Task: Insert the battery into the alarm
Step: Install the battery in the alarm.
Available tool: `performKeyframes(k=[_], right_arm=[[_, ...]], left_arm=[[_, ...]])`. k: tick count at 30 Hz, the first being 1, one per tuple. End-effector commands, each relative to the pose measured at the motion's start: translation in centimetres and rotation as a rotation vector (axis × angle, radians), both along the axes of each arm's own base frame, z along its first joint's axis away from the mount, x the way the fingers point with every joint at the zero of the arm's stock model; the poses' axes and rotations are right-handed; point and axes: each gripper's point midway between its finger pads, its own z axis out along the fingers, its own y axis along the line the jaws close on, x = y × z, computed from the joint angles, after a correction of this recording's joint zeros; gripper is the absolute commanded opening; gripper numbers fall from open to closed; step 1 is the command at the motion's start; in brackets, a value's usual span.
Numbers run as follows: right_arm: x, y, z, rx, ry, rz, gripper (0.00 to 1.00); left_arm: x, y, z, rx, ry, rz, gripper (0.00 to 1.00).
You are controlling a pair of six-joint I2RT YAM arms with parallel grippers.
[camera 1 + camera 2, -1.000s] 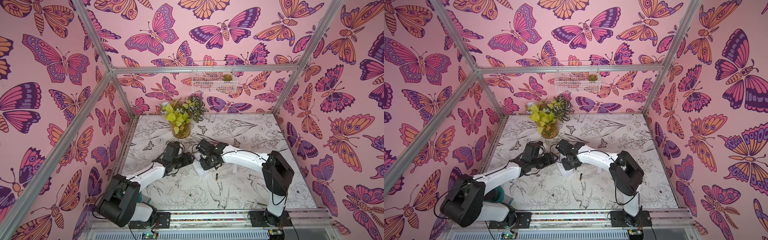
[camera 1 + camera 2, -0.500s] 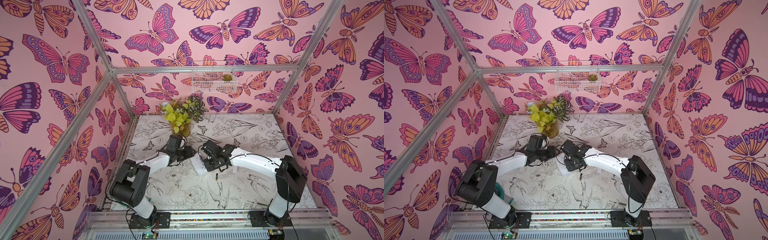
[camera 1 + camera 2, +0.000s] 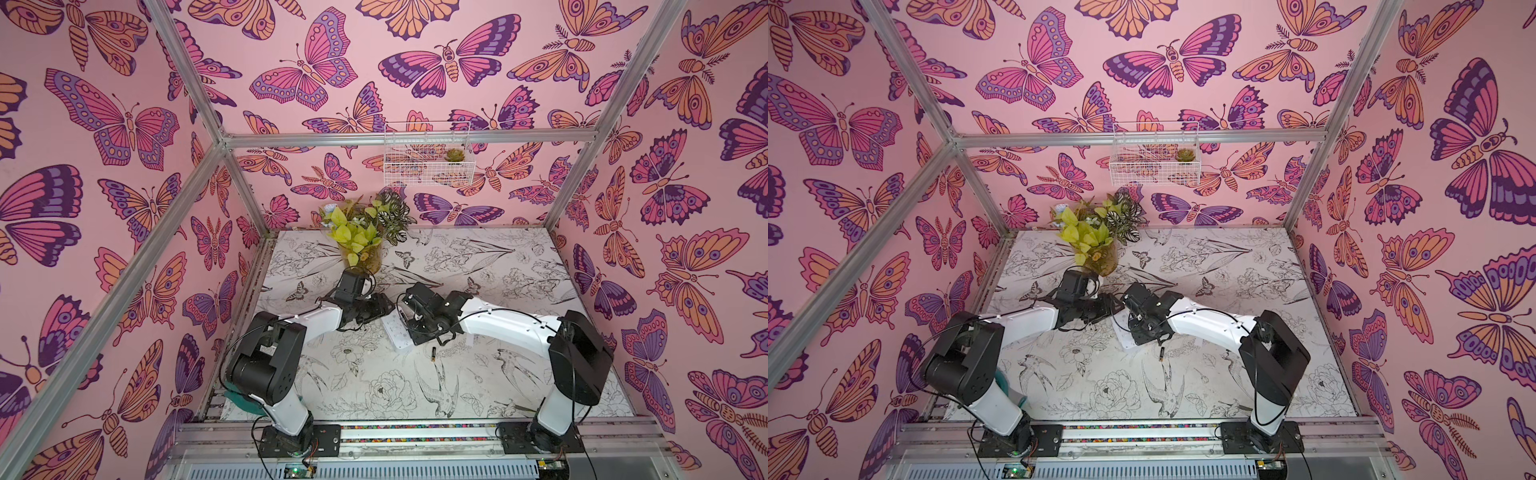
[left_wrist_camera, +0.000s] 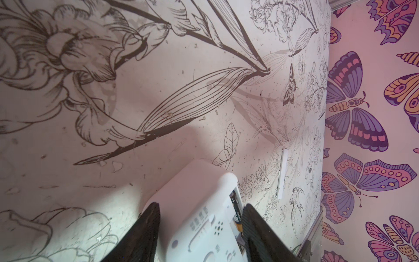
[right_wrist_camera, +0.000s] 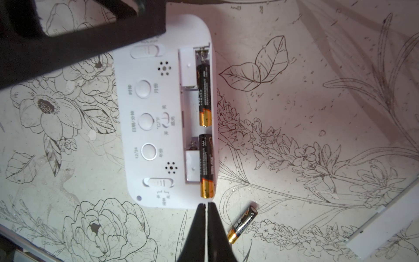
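Plainly, the right gripper (image 5: 206, 205) is closed tight. Its tips are pressed together with nothing between them, just at the edge of the alarm (image 5: 158, 108) and beside the gold end of a seated battery (image 5: 206, 167). The left gripper (image 4: 199, 205) stands partway open, with its fingers (image 4: 145, 226) on either side of the alarm, clamping it.

The alarm lies face down near the middle of the counter (image 3: 374, 386), at about 5 o'clock from the potted plant (image 3: 361, 245) in a top view. Its white back shows three round buttons, two sliders and speaker holes. The bay along one long edge is uncovered and holds two black-and-gold batteries end to end. A loose battery (image 3: 432, 355) lies on the counter at 4 o'clock from the alarm, just beside it.
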Motion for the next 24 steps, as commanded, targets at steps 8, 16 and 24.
performKeyframes(k=[8, 16, 24], right_arm=[[-0.3, -0.2, -1.0, -0.006, 0.031, -0.016, 0.08], [-0.2, -0.2, -1.8, -0.019, 0.038, -0.017, 0.08], [0.0, 0.0, -2.3, -0.026, 0.041, -0.016, 0.08]], left_arm=[[0.1, -0.5, -0.6, -0.011, 0.018, -0.032, 0.61], [0.0, -0.7, -0.9, -0.017, 0.029, -0.040, 0.61], [-0.1, -0.8, -1.0, -0.021, 0.036, -0.045, 0.61]])
